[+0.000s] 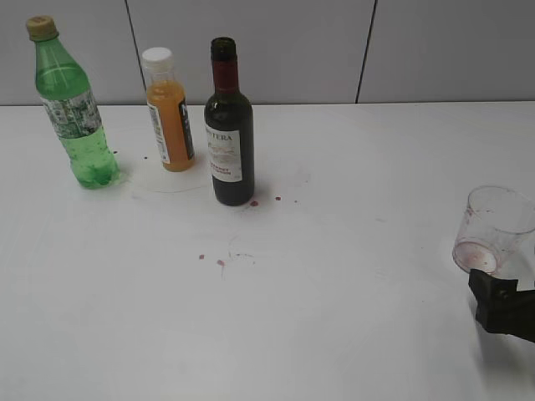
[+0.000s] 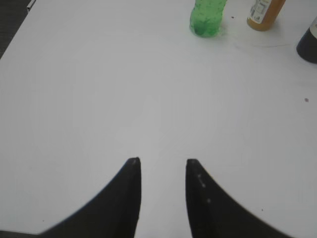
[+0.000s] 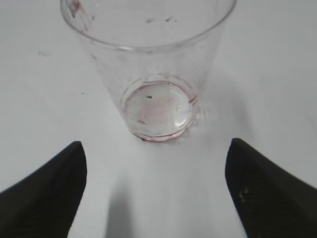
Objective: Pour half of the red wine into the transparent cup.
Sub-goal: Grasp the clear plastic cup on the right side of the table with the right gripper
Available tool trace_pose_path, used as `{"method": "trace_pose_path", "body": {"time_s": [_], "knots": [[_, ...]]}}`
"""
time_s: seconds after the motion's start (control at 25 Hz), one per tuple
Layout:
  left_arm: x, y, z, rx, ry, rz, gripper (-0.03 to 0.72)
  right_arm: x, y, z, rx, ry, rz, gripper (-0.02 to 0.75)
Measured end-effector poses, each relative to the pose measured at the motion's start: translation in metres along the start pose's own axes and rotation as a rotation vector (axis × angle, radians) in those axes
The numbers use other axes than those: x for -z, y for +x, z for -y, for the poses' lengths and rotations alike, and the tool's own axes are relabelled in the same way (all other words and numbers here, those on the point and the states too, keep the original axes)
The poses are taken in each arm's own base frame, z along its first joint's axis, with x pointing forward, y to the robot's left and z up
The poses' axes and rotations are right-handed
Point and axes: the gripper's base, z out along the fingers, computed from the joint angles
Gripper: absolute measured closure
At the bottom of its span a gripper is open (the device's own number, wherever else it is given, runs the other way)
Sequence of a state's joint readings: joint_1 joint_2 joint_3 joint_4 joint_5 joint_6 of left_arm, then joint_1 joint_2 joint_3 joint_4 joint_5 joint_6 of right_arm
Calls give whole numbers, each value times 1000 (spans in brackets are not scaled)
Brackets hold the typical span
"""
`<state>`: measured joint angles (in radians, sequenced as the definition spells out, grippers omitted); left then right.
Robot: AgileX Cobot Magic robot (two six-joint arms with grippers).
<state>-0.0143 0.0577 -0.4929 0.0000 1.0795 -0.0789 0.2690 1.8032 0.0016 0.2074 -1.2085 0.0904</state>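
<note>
The wine bottle (image 1: 229, 125) stands upright left of centre at the back of the white desk (image 1: 334, 292), its cap off, just right of the orange juice bottle (image 1: 170, 110) and a green soda bottle (image 1: 73, 104). The clear cup (image 1: 493, 229) stands at the right edge, a red film in its base. The right hand (image 3: 156, 191) is spread wide just near of the cup, not touching. The left hand (image 2: 163, 198) hangs over bare desk, fingers partly apart, holding nothing.

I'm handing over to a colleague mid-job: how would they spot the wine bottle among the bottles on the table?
At the back of the white table, near the grey wall, three bottles stand in a row. The wine bottle is the rightmost, beside the orange juice bottle, with the green soda bottle at the far left. It alone is dark glass, uncapped, with maroon neck foil and a white label.
</note>
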Motion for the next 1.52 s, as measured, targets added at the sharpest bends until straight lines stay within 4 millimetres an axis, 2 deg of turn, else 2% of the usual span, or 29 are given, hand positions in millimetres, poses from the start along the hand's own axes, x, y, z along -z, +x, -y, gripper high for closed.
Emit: {"method": "trace_pose_path", "body": {"time_s": [0.48,0.72,1.04,1.24,1.52], "knots": [[0,0,0,0,0,0,449,-12,-11,-4,-10,-11,51,72],[0,0,0,0,0,0,449,-13,-4,-4,-4,-12,-9,49],[0,0,0,0,0,0,449,-29,1,-6,-3,6,-36,48],[0,0,0,0,0,0,449,-32,2,0,-27,75,-32,48],[0,0,0,0,0,0,449,-45,6,-4,-13,50,-50,49]]}}
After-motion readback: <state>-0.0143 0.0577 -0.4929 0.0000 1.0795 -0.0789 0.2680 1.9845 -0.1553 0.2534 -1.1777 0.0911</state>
